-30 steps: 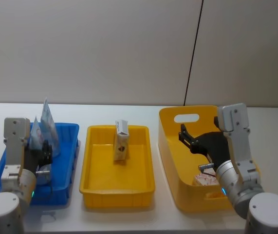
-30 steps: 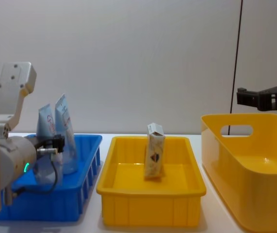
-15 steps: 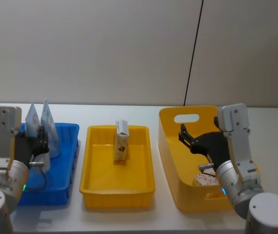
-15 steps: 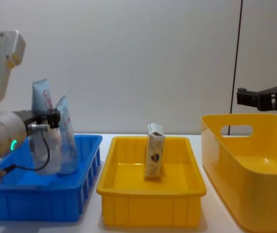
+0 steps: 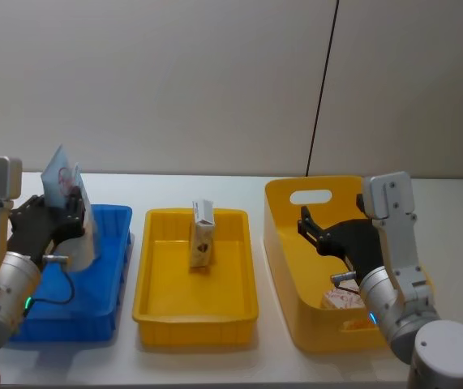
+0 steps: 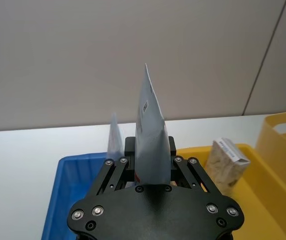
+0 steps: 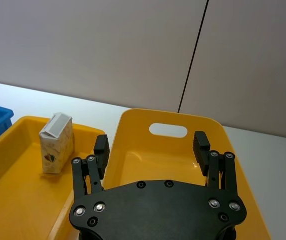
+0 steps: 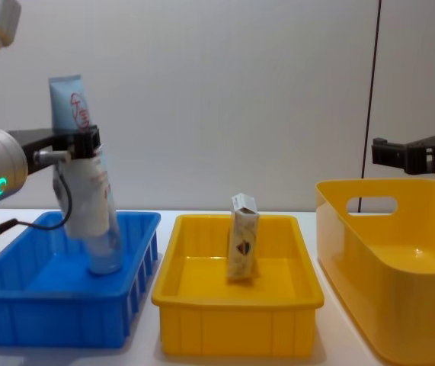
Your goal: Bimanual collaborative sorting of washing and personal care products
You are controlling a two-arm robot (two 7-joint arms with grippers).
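On the far left, my left gripper (image 8: 80, 145) is raised over the blue bin (image 8: 65, 320), fingers pinched on the middle of the large white-and-pale-blue squeeze tube (image 8: 86, 202). The tube stands nearly upright with its flat crimped end and red print on top. It leans a little, its lower end dipping toward the middle of the bin. From the left wrist view the tube (image 6: 150, 135) rises straight out from between the two black fingers (image 6: 127, 150). I cannot tell whether its lower end touches the bin floor.

Just beside it, partly covered by it in the chest view, the translucent bluish tube (image 8: 110, 240) stands cap-down inside the blue bin.

Next to the right sits the shallow yellow tray (image 5: 195, 312). The taller cream carton (image 5: 202, 243) stands upright in it, toward the far end, its top flap slightly lifted. It is well apart from both grippers.

Further right is the deep yellow bin (image 5: 284, 243) with a handle cutout in its far wall. My right gripper (image 5: 316, 231) hangs above its open top, fingers spread wide and holding nothing; the right wrist view shows both fingertips (image 7: 201, 145) apart, over the bin's rim. Down at the near end of that bin lies the small orange-patterned white carton (image 5: 340, 300), partly hidden by the arm.
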